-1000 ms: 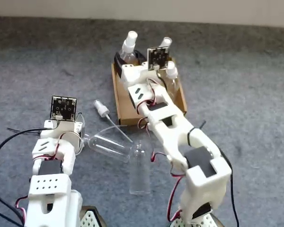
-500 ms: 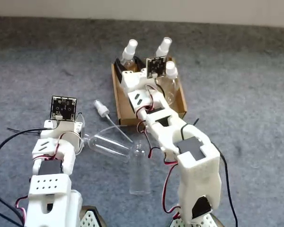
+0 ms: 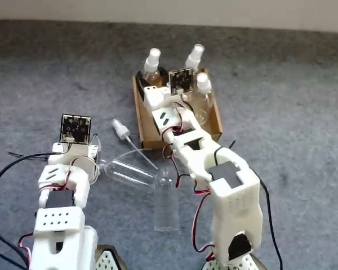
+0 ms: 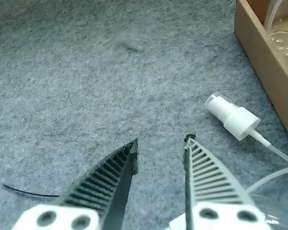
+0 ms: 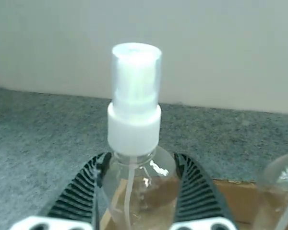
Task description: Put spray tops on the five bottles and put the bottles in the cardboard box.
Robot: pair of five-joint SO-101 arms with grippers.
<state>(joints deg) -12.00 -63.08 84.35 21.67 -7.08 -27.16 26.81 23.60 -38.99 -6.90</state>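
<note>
Clamping the shoulders of a clear plastic bottle with a white spray top (image 5: 134,120), the right claw (image 5: 140,165) holds it at the far left corner of the brown cardboard box (image 3: 138,115) (two more capped bottles (image 3: 194,56) stand alongside). The left claw (image 4: 161,141) hangs open over the grey carpet (image 4: 86,72), near a loose white spray top (image 4: 233,120).

the cardboard box (image 3: 146,128) is tan brown, the carpet (image 3: 281,112) speckled grey. the capped bottle (image 5: 134,191) is clear with a white spray top (image 5: 134,127); the loose spray top (image 4: 233,117) is white too. left gripper (image 4: 161,140) and right gripper (image 5: 141,162) have black ribbed fingers (image 4: 110,177).
</note>
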